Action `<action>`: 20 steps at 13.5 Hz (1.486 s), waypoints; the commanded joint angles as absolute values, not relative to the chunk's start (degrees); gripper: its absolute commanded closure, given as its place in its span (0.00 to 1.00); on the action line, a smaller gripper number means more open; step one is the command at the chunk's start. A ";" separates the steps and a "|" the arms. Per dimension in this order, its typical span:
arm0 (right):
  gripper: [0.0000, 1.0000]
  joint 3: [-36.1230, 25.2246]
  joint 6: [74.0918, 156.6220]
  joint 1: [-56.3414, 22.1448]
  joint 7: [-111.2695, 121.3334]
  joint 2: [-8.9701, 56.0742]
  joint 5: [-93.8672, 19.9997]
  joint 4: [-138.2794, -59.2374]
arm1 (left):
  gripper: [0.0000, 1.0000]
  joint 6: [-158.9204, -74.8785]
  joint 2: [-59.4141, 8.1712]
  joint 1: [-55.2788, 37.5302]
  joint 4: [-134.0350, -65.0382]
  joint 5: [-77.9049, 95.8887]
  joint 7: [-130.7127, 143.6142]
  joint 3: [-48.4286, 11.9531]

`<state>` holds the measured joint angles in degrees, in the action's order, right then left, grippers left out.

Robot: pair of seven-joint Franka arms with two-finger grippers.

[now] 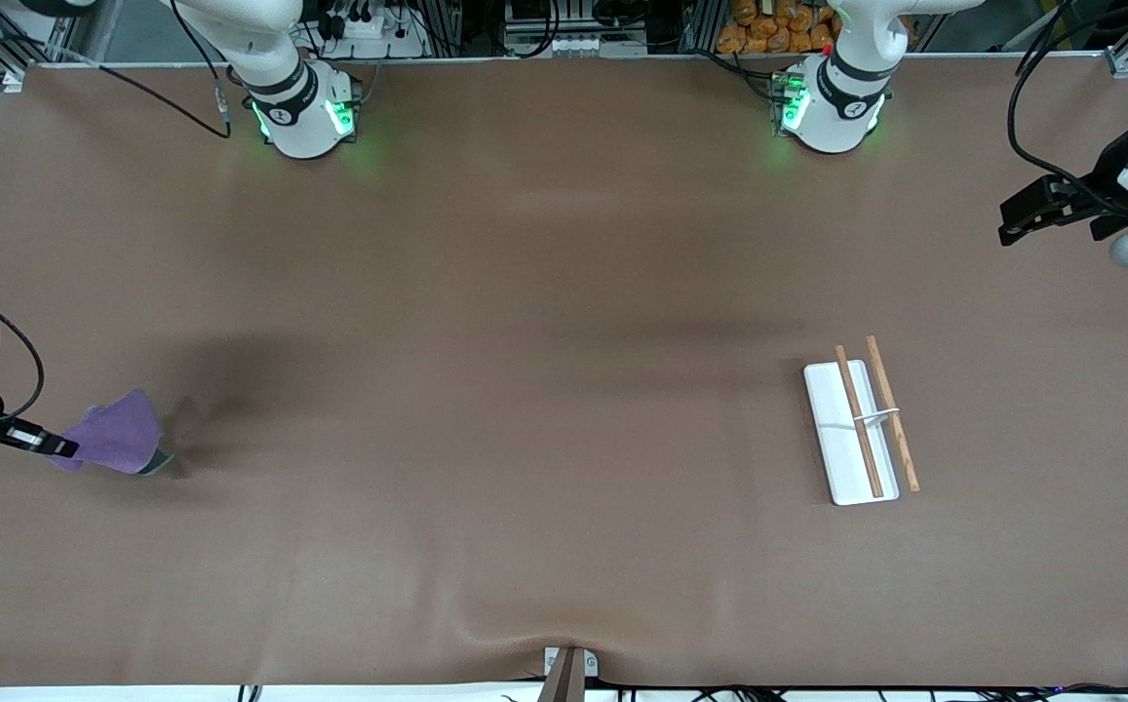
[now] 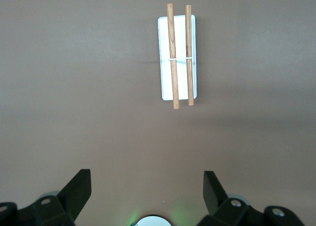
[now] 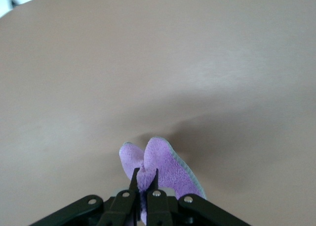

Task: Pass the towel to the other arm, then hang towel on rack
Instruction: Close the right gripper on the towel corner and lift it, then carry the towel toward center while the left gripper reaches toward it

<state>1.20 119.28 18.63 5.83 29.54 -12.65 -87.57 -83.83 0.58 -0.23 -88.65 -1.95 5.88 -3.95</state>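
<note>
Right hand (image 1: 64, 448) pinched shut on the towel (image 1: 115, 434), well apart from the rack (image 1: 861, 424).

Soft, fuzzy purple cloth with a grey underside bunches out of the closed fingers, one corner seemingly brushing the brown tabletop (image 1: 525, 390) at the right arm's end. The rack sits toward the left arm's end: a narrow white tray carrying two thin wooden rods joined by a small white bracket, its long axis running roughly toward the front camera. The left hand (image 2: 147, 189) hovers wide open and empty above the tabletop, the rack showing below it, so it is much the nearer to the rack. The towel must cross the tabletop for the handover.
</note>
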 commanded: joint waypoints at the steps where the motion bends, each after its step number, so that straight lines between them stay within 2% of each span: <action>1: 1.00 0.88 117.08 16.45 7.03 25.59 -13.18 -88.86 | 0.00 -84.20 0.35 0.09 -88.16 -2.37 5.27 -4.22; 6: 1.00 0.88 114.87 8.11 6.94 21.45 -13.10 -88.86 | 0.00 -85.25 -0.35 -0.17 -88.15 -2.37 5.36 -4.31; 10: 1.00 1.05 114.17 -0.24 5.98 20.92 -13.89 -88.77 | 0.00 -89.63 -3.33 0.09 -87.54 -1.06 5.36 -4.22; 14: 1.00 1.67 113.47 -5.88 2.56 19.51 -13.97 -88.77 | 0.00 -95.00 -7.55 -0.96 -87.45 -0.44 5.45 -4.39; 20: 1.00 1.93 111.10 -13.70 -10.79 17.41 -14.06 -88.33 | 0.00 -99.57 -16.86 -4.47 -87.36 9.30 5.62 -4.39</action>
